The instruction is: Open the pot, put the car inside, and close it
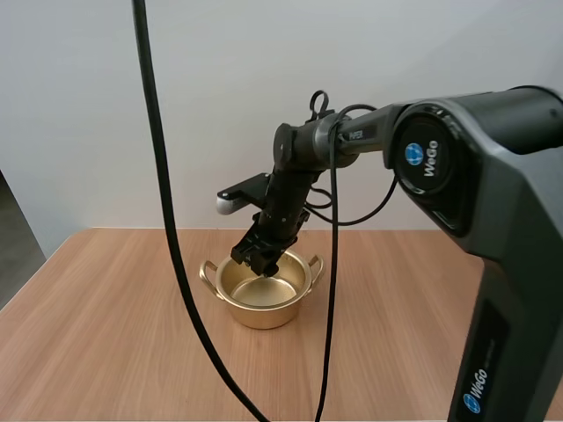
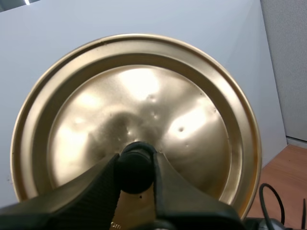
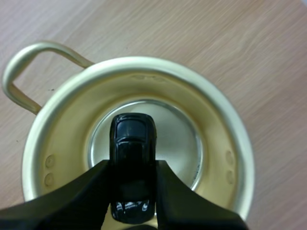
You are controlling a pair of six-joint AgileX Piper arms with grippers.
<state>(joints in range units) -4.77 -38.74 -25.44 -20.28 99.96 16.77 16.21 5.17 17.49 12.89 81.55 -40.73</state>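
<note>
right gripper (image 3: 133,166) pinches car (image 3: 133,136) — over pot (image 3: 144,63)

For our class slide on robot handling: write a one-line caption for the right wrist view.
Right gripper pinches a black toy car over the uncovered golden pot.

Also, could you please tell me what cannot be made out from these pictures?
High view: the car, hidden behind the right pincer above the pot.
Right wrist view: whether the car touches the pot's floor; the straight-down angle hides any gap.
Left wrist view: how far the lid is from the pot; the lid, held by the left pincer, blocks most of what lies beyond.
</note>
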